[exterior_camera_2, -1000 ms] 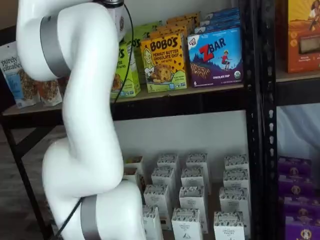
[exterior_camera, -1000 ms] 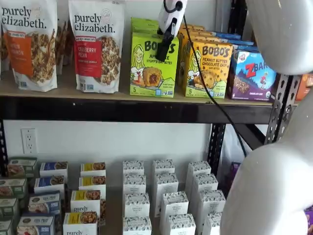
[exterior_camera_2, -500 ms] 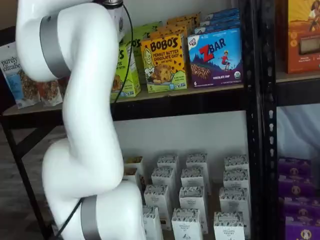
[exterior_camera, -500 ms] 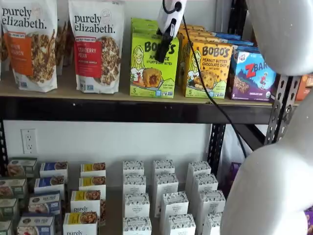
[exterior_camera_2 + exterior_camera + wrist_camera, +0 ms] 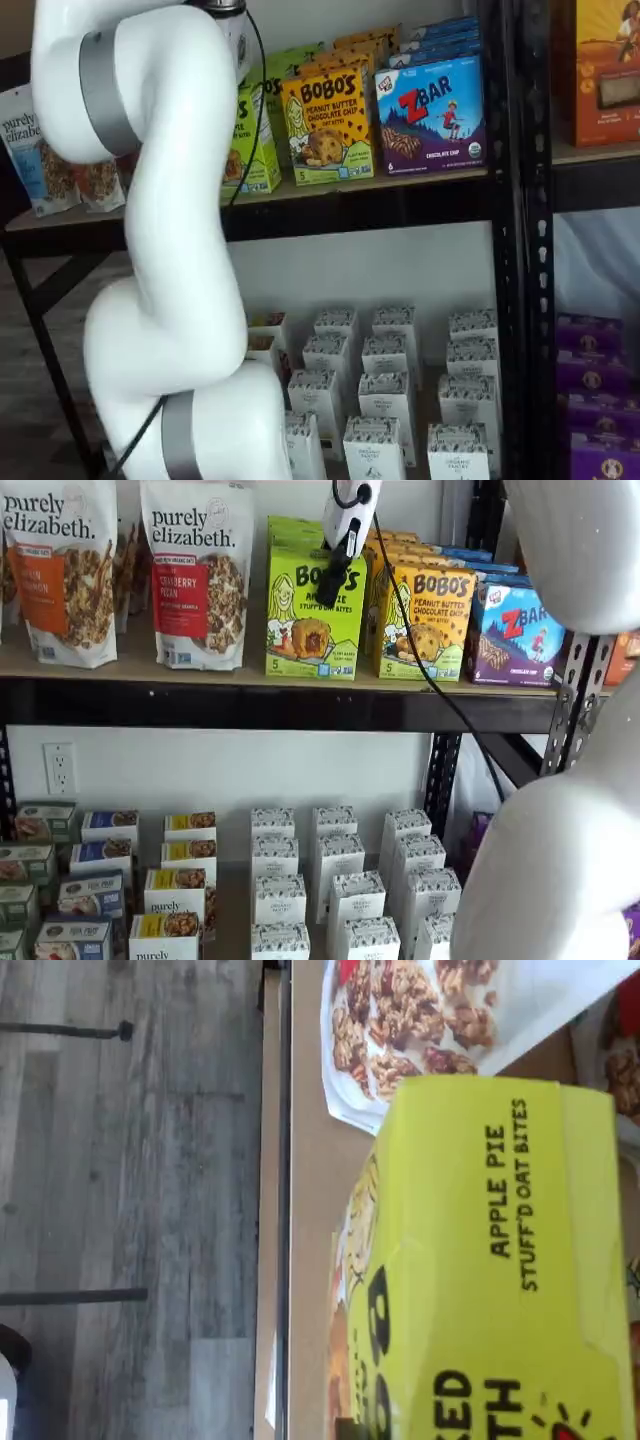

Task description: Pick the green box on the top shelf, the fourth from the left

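Gripper (image 5: 335, 575) hanging at the green box (image 5: 314, 615) on the top shelf (image 5: 280, 702).

You are looking at a gripper whose black finger is showing side-on against the box's upper front in a shelf view, so you cannot tell whether it is spread or pinching the carton; in the other shelf view the white arm (image 5: 165, 200) is covering most of the box and the gripper itself. The green box is standing upright between the cranberry granola bag (image 5: 197, 570) and the yellow-orange Bobo's box (image 5: 427, 622), with the ZBar box (image 5: 515, 635) further along. The wrist view is filling with the box's top, its far edges cut off.
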